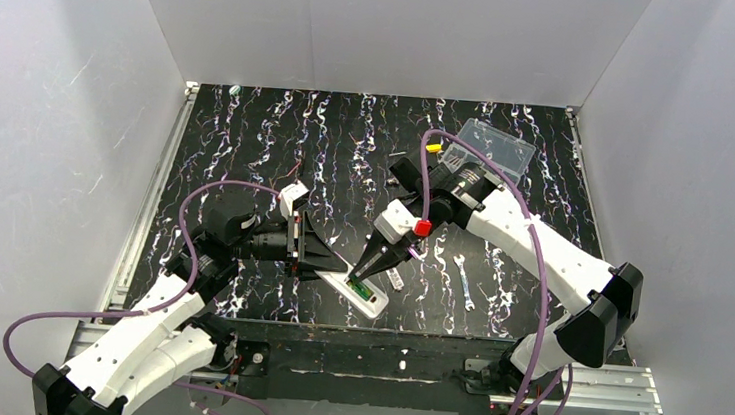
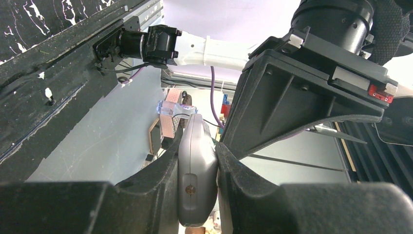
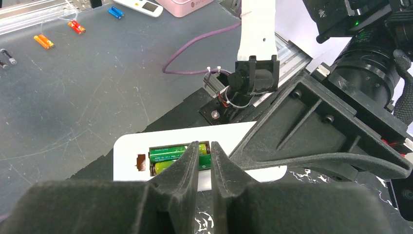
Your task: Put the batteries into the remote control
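1. Remote control (image 1: 375, 307) lies back-up in the lower centre of the black mat (image 1: 249, 137), near its front edge, with the battery bay uncovered.
2. Left gripper (image 1: 328, 269) reaches in from the left and is clamped on the remote. In the left wrist view both fingers (image 2: 160, 170) press against the handset's broad faces.
3. Two green batteries (image 3: 168, 154) lie side by side inside the bay. From above they show as a green patch (image 1: 361, 290) in the white body.
4. Right gripper (image 3: 204, 148) points down at the left end of the bay, its tips against the batteries. Its jaws are almost together, with only a thin slit between them; whether they pinch anything cannot be told.
5. A small flat white-and-dark piece (image 1: 395, 278) lies just right of the remote, and a wrench (image 1: 465, 282) lies farther right.
6. A clear plastic box (image 1: 494, 148) sits in the upper right of the mat, behind the right arm.
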